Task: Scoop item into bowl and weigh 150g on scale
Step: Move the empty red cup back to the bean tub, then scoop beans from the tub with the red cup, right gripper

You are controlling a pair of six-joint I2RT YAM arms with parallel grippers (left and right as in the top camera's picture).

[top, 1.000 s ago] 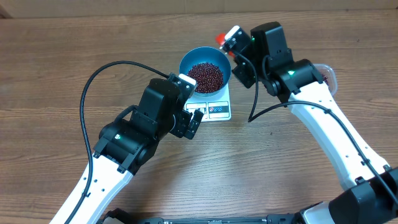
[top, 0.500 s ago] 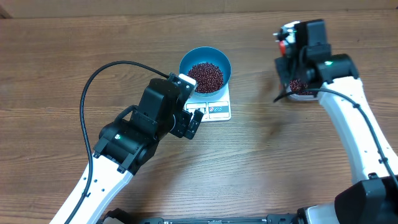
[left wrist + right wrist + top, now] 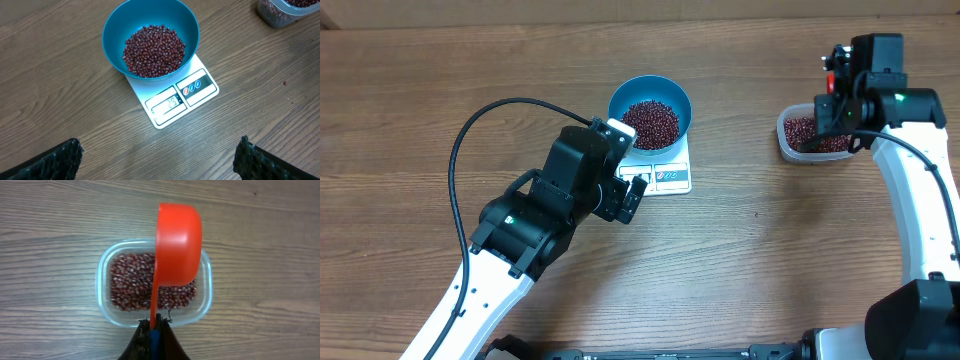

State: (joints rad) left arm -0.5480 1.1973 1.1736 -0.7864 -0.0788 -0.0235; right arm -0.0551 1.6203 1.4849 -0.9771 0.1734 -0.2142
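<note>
Overhead: right gripper [image 3: 835,92] has swung off the bowl [image 3: 620,100] on the scale [image 3: 670,177] to the tub [image 3: 785,140], well right of the scale.
Left wrist: left gripper [image 3: 157,165] is spread wide, near the scale; beans [image 3: 154,50] in bowl, display [image 3: 167,104] unreadable.
Right wrist: jaws clamped on the scoop [image 3: 177,245], probably about to refill.

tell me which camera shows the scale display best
Left wrist: the scale lies close, its display window in plain sight in front of the bowl. Overhead shows it small, its front edge partly hidden by the left arm. Right wrist shows none of it.
</note>
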